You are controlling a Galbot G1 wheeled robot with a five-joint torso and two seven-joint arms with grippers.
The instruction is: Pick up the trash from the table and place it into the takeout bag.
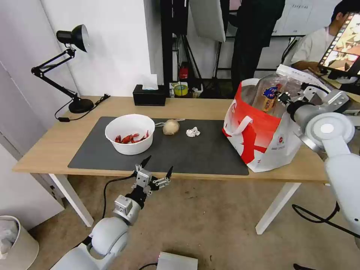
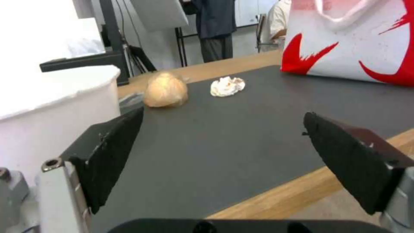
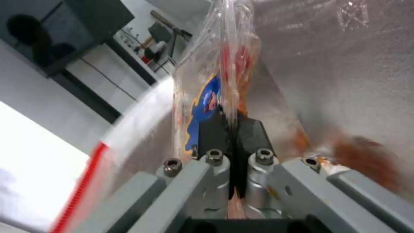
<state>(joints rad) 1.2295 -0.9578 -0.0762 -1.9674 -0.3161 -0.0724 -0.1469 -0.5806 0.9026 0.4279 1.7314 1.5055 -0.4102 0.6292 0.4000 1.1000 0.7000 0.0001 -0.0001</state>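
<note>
Your right gripper (image 3: pixel 231 121) is clamped on the clear tray (image 1: pixel 270 93), which stands on edge, long axis upright, in the takeout bag's (image 1: pixel 262 138) mouth; its blue label is unreadable. Your left gripper (image 1: pixel 157 167) hangs spread wide at the table's (image 1: pixel 45 150) front edge, before the bowl (image 1: pixel 130 134).

your head view looks down and forward over the whole table (image 1: pixel 56 146). your left wrist view sits low at its front edge, facing across the mat (image 2: pixel 241 129) to the takeout bag (image 2: pixel 358 42). your right wrist view is close inside that bag's foil lining (image 3: pixel 345 64).
</note>
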